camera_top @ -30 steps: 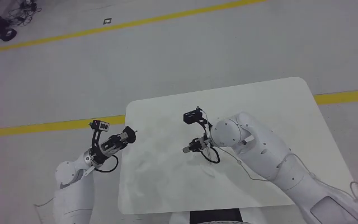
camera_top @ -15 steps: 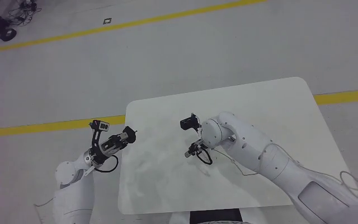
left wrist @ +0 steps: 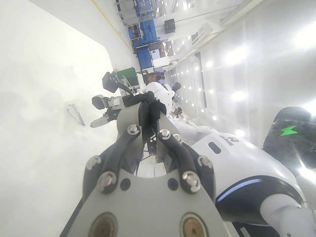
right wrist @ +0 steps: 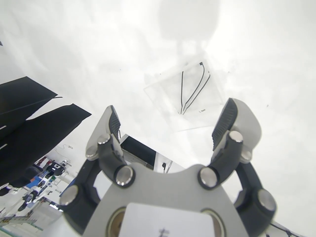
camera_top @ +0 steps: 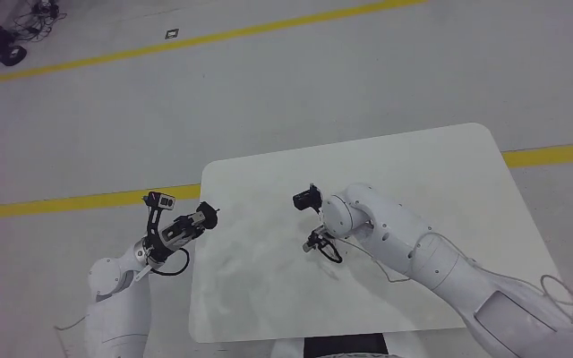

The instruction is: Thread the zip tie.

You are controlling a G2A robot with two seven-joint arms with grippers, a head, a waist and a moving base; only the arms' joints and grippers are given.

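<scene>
— White rounded arm shells (camera_top: 430, 264), black cable (camera_top: 333, 254) looped at the wrist?
— Yes. Grey right gripper (right wrist: 170, 118), silver screws (right wrist: 123, 175), ribbed black pads (right wrist: 223, 119). Green mark (left wrist: 288, 131), perhaps a lightning bolt, on dark casing (left wrist: 295, 117).

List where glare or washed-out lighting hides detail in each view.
Left wrist view: the ceiling lights flare into streaks, and the white table glows almost featureless around the thin black zip ties. Right wrist view: the light is even and the ties stand out, but the clear plastic around them barely shows. Top view: no glare, but the ties are too small to tell.
</scene>
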